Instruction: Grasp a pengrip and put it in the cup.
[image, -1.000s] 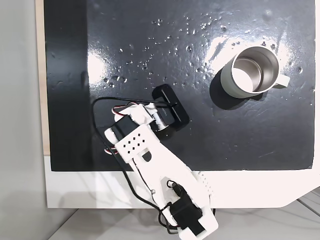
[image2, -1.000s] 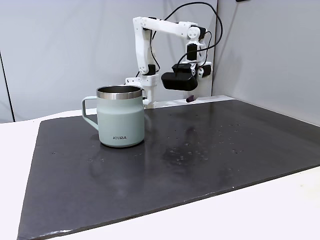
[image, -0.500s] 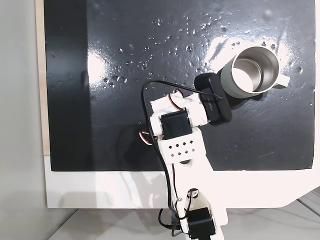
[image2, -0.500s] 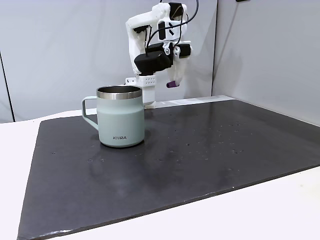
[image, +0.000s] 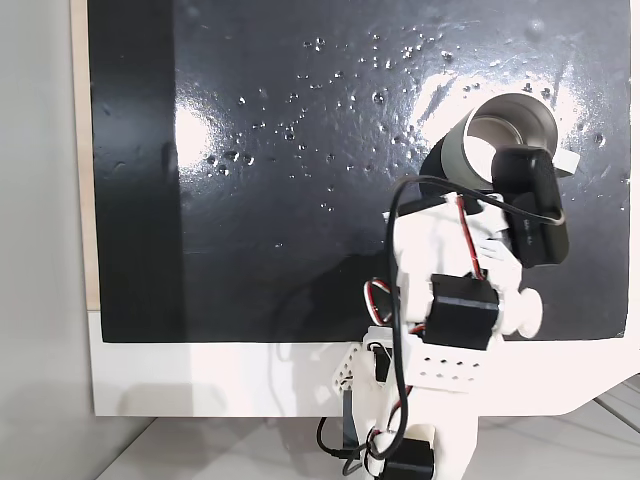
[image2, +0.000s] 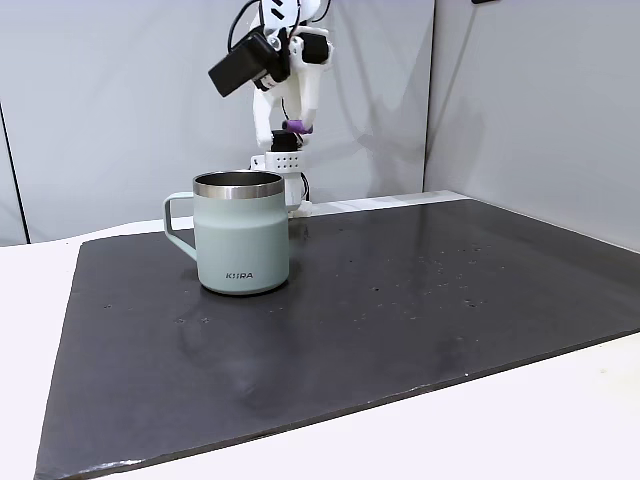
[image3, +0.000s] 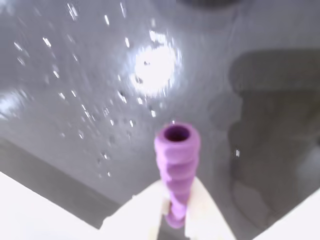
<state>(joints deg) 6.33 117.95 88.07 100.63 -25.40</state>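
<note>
The cup (image2: 241, 235), a pale grey-white mug with a steel inside, stands on the black mat; from overhead the cup (image: 505, 125) sits at the top right. My gripper (image2: 294, 120) hangs high above and behind the cup's rim, shut on the pengrip (image2: 296, 126), a small purple piece. In the wrist view the ribbed light-purple pengrip (image3: 176, 157) sticks out forward from between the white fingers (image3: 202, 207) of my gripper (image3: 174, 212), over the shiny mat. From overhead, the black wrist module (image: 535, 205) overlaps the cup's near side and hides the fingertips.
The black mat (image: 250, 200) is speckled with small bright spots. A white table strip (image: 200, 375) runs along its near edge in the overhead fixed view. Grey wall panels (image2: 520, 100) stand behind the mat. The arm's base (image2: 280, 165) is behind the cup.
The arm has swung from the mat's middle over to the cup, carrying the pengrip. In the side view the gripper rose and moved left, ending above the cup.
</note>
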